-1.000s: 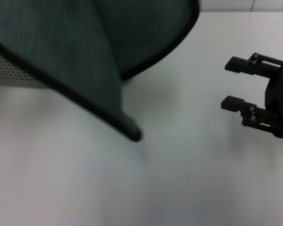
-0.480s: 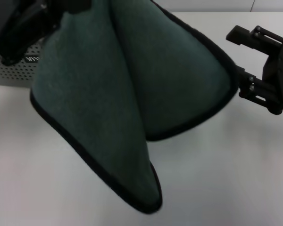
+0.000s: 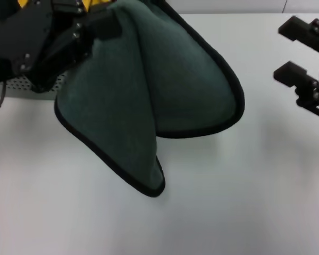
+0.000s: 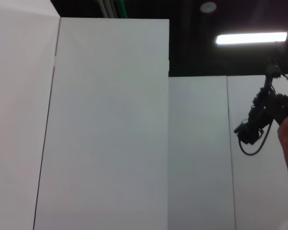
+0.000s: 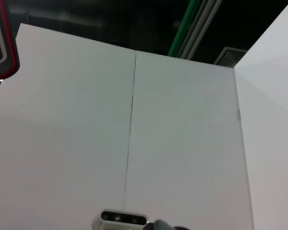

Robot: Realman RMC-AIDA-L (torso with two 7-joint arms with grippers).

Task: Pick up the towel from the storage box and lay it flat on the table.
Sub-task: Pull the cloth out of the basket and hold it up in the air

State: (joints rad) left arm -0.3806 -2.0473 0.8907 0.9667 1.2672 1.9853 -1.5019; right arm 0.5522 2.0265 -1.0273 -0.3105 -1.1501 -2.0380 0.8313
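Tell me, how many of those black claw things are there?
2. The left gripper is at the head view's upper left, holding the green towel up over the table. The right gripper hangs open at the right edge, empty.

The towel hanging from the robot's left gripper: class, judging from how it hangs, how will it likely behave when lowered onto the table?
Probably floppy: the towel droops from the left gripper in soft folds, its lowest corner pointing toward the table. It will likely land bunched, since two flaps overlap. It seems light, as one gripper holds it; the right gripper hangs open alongside.
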